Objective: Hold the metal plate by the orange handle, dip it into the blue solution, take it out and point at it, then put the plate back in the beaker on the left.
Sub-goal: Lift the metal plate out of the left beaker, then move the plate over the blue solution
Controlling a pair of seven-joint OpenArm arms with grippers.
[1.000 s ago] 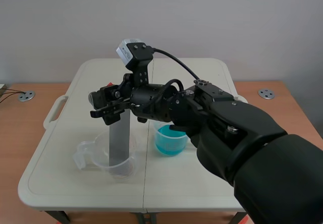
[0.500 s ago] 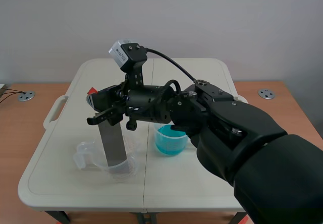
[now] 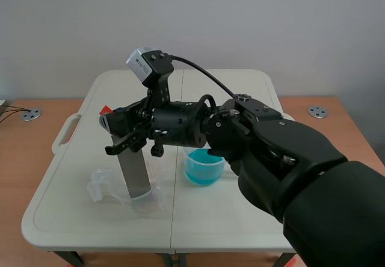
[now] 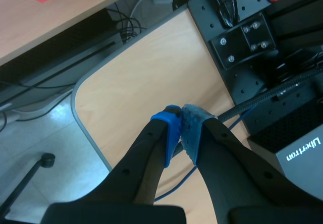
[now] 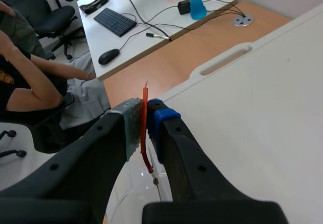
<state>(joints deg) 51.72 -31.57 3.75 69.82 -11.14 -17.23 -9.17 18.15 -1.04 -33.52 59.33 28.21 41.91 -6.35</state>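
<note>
White table (image 3: 240, 222) bears a clear beaker (image 3: 111, 184) and a blue-solution beaker (image 3: 203, 169)

I'm seeing the metal plate (image 3: 136, 174) showing a dull, matt grey face, and its orange handle (image 5: 145, 95) is looking thin and glossy. The clear beaker (image 3: 111, 192) is reading as shiny transparent plastic. The surface (image 3: 240, 219) is looking like smooth, matt cream plastic. The right gripper (image 5: 144, 114) is showing matt black fingers with soft dotted pads (image 5: 164, 119).

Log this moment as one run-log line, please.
right pincer: shut on orange handle | metal plate: tilted, lower end in clear beaker | left pincer: shut, empty
</note>
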